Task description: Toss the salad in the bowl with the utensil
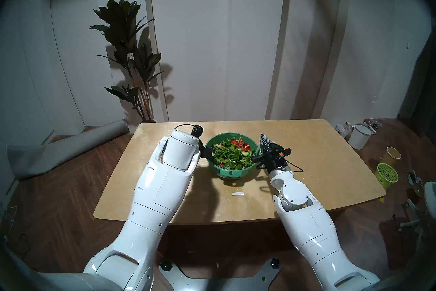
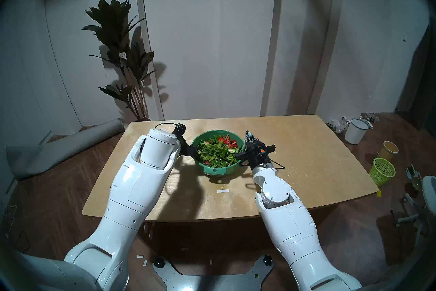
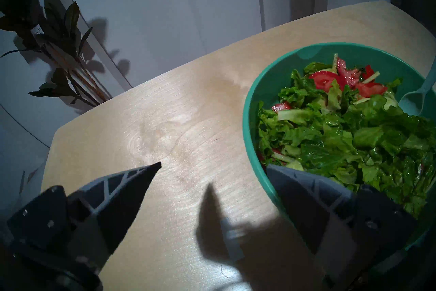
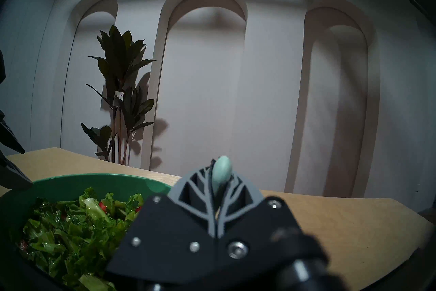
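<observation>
White arched wall panels back a pale wooden tabletop (image 1: 306, 165), a potted plant (image 1: 128, 52) standing at far left. On the left, the left gripper (image 3: 213, 166) is spread wide astride the green bowl's (image 1: 230, 173) left rim, one finger above the salad (image 1: 231, 153). Right of the bowl, the right gripper (image 4: 223, 180) is pressed together on the mint spoon (image 4: 221, 171), whose head shows inside the bowl's right side.
</observation>
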